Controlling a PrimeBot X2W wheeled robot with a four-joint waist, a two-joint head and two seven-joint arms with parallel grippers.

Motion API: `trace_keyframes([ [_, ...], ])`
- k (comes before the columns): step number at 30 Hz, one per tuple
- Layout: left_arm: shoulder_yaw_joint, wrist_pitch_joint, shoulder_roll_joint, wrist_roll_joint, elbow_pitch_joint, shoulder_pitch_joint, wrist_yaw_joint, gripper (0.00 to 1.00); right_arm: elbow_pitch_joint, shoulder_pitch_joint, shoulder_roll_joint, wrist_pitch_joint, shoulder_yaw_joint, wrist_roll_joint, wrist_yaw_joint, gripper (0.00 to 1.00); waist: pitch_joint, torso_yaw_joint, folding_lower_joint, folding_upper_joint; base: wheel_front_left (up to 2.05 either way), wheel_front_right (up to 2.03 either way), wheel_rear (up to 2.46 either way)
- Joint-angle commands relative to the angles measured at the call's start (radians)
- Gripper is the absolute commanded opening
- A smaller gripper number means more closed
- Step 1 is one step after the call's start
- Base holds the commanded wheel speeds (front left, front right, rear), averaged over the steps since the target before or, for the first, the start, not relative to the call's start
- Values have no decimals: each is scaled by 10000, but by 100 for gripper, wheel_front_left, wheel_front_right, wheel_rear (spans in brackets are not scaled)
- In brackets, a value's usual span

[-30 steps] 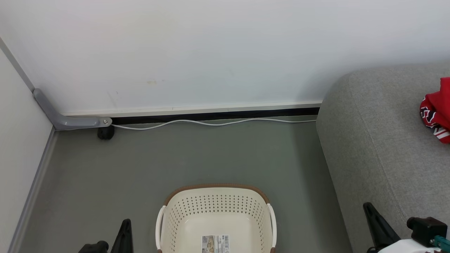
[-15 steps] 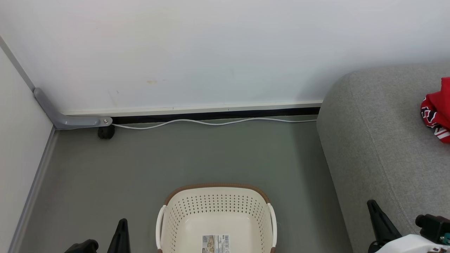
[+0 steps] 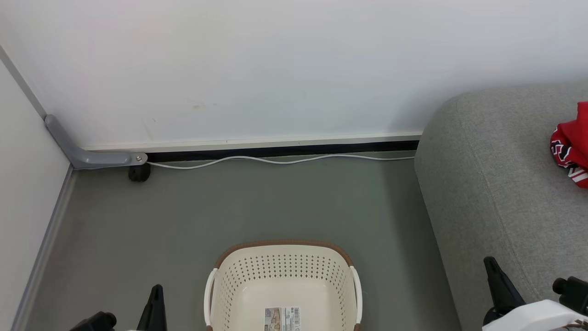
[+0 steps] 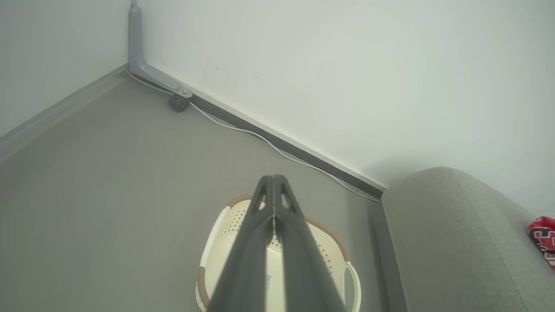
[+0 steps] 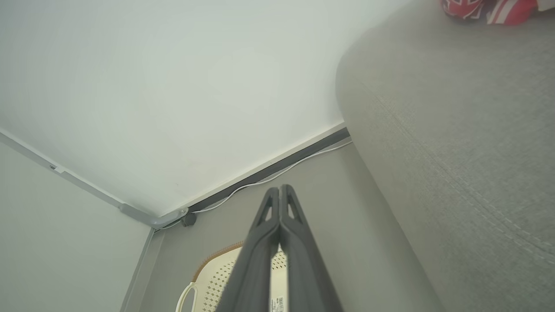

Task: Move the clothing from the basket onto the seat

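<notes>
The left gripper [image 3: 155,301] rises from the lower left of the head view and the right gripper [image 3: 500,287] from the lower right, each showing as a single dark wedge. Between them the basket [image 3: 282,266] stands on the grey floor [image 3: 229,207], a paper label [image 3: 281,318] on its bare bottom. The seat [image 3: 496,184] stands just beside the basket on the robot's right, and the clothing [image 3: 572,147] lies bunched on its top, well back from its rounded end. A white cable [image 3: 275,161] runs along the floor's far edge under the wall, ending by a grey bracket [image 3: 87,158] and a black caster [image 3: 138,173] in the floor's far left corner.

The left wrist view shows what the head view cannot: the left gripper [image 4: 273,186] has its fingers pressed together, holding nothing, above the basket [image 4: 234,216]. The seat [image 4: 451,242] and clothing [image 4: 542,234] sit to the right.

In the right wrist view the right gripper [image 5: 279,195] is likewise pressed closed and empty, between the basket [image 5: 212,273] and the seat [image 5: 455,130], with the clothing [image 5: 490,8] at the top.
</notes>
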Motion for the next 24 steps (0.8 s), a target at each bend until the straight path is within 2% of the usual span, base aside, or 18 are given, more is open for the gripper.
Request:
trace_keyframes([
  [1, 209, 51, 125, -349, -288, -598, -144, 0, -318, -401, -105, 102, -143, 299, 12, 0, -1, 3, -2, 0, 0, 0, 0],
  [24, 549, 698, 150, -2804, -375, -952, -531, 0, -557, -517, 292, 742, -776, 2297, 18, 0, -8, 29, -2, 0, 0, 0, 0],
])
